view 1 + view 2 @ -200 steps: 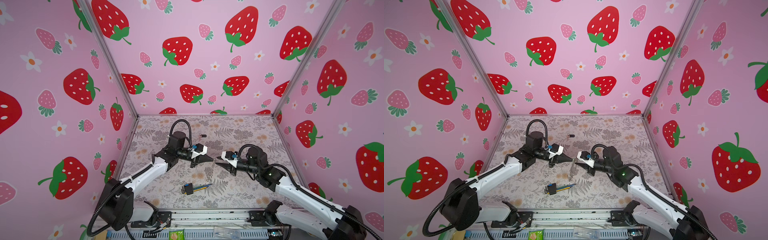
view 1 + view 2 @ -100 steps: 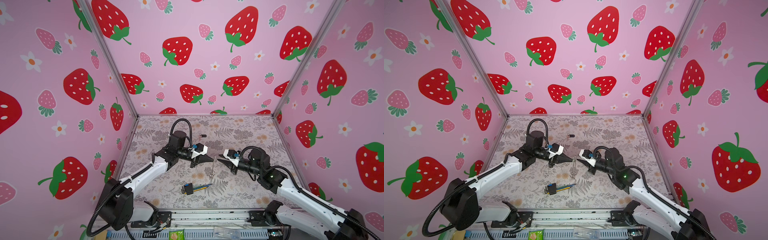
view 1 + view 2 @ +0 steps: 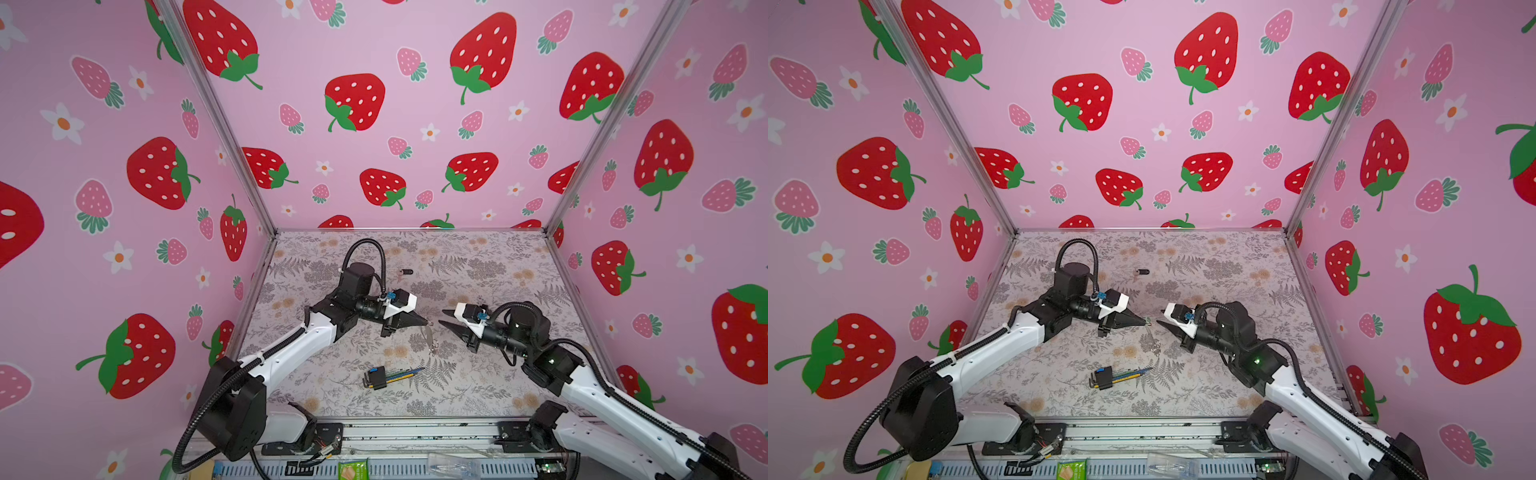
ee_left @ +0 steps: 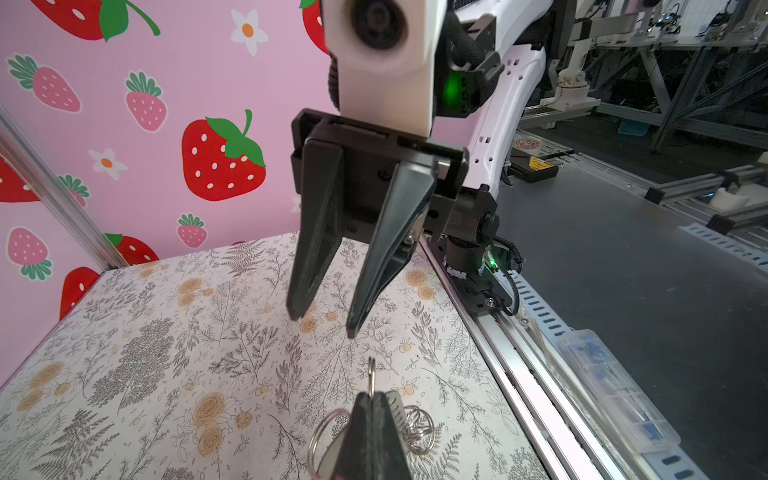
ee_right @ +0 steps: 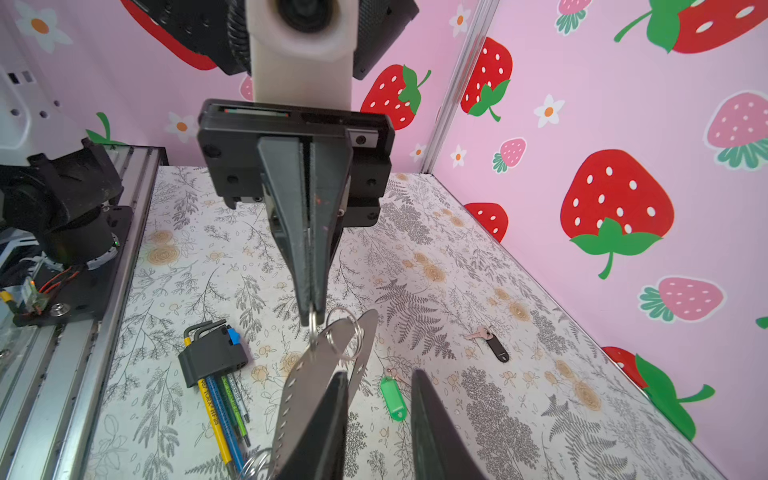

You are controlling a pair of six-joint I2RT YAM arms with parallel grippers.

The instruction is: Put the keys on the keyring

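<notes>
My left gripper (image 3: 426, 323) (image 3: 1144, 321) is shut on a small metal ring of the keyring (image 5: 307, 374), held above the table. Its flat stitched strap hangs down with more silvery rings (image 4: 419, 428) on it. The left gripper (image 4: 372, 397) pinches that ring edge-on. Facing it a short way off is my right gripper (image 3: 441, 316) (image 4: 324, 322), open and empty. In the right wrist view the strap hangs just outside one finger of the right gripper (image 5: 379, 374). On the table lie the green-tagged key (image 5: 392, 399) and the black-tagged key (image 5: 494, 347) (image 3: 405, 272).
A bundle of coloured hex wrenches (image 3: 386, 376) (image 5: 212, 357) in a black-and-blue holder lies near the front of the floral table (image 3: 478, 386). Pink strawberry walls close off the left, back and right. A metal rail (image 3: 415, 432) runs along the front edge.
My right gripper has drawn back a little to the right, away from the keyring and the left gripper's tip. The left arm has stayed put, but the keyring's hanging strap has swung to the right.
</notes>
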